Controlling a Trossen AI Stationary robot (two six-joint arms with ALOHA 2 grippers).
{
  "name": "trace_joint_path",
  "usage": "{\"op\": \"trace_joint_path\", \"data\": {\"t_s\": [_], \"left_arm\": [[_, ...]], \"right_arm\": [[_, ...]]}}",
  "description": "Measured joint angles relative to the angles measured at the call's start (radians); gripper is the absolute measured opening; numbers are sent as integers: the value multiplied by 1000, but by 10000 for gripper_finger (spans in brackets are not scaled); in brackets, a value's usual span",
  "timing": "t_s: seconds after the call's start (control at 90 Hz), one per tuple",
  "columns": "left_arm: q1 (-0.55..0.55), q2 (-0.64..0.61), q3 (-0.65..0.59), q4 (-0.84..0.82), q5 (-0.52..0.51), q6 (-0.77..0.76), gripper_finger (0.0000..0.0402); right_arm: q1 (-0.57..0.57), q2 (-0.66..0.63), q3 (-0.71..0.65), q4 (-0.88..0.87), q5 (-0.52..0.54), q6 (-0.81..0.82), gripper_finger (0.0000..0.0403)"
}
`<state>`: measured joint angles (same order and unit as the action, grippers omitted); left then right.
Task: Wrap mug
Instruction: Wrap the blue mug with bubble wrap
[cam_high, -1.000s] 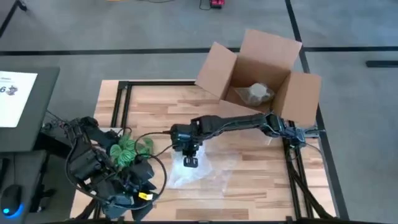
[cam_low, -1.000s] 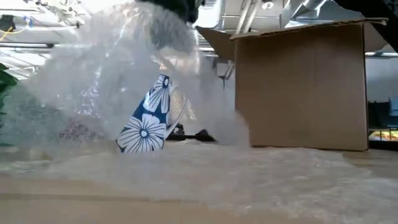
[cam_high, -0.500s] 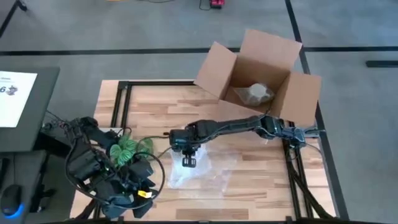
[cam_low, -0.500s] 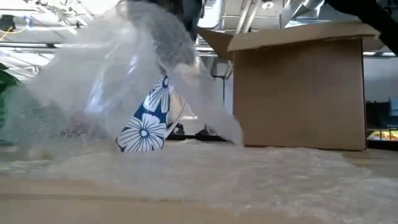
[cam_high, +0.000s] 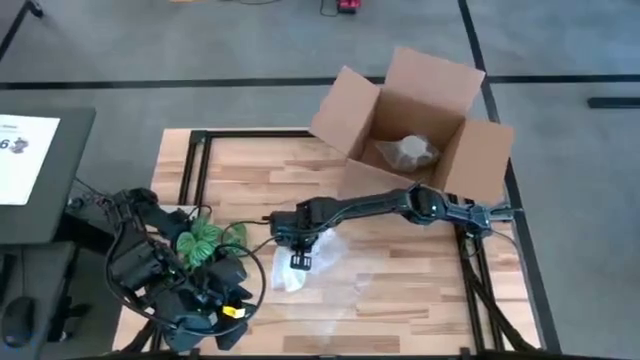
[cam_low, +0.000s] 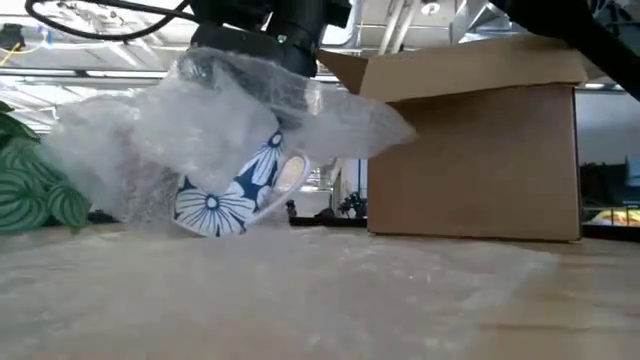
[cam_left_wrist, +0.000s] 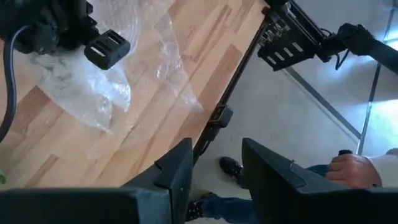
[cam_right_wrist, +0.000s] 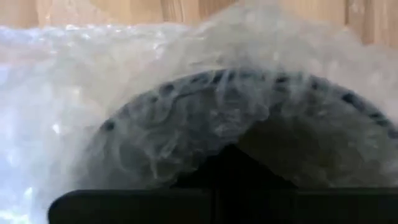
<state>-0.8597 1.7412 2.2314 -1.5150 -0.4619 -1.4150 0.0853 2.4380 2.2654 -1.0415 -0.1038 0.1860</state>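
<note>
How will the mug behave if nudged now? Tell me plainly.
The mug leans tilted under the right hand, so it would probably rock or roll. The bubble wrap draped over it looks limp and slick, so it may slip off. The mug looks ceramic, likely chipping if knocked.

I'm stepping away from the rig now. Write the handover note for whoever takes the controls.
Right claw: mid-table, pressed down onto the bubble wrap over the mug; whether it is open or shut can't be seen.
Left claw: open, empty, parked at the table's near left by the green plant.
Mug: tipped on its side, wrap draped over it, lower part showing.
Box: open, far right, one wrapped bundle inside.
Left: finish wrapping.
</note>
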Motion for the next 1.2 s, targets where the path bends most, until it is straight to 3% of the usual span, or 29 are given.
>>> {"op": "trace_joint_path", "data": {"t_s": [0.333, 0.6, 0.933, 1.2], "left_arm": [[0, 0, 0, 8, 1, 8, 117], [0, 0, 0, 14, 3, 8, 117], [0, 0, 0, 36, 2, 12, 117], [0, 0, -1, 70, 3, 30, 117]], "right_arm": [[-29, -100, 85, -17, -9, 5, 0], [-22, -85, 86, 37, -259, 32, 0], [-7, 30, 88, 97, -237, 50, 0], [-18, 9, 88, 90, -232, 55, 0]]}}
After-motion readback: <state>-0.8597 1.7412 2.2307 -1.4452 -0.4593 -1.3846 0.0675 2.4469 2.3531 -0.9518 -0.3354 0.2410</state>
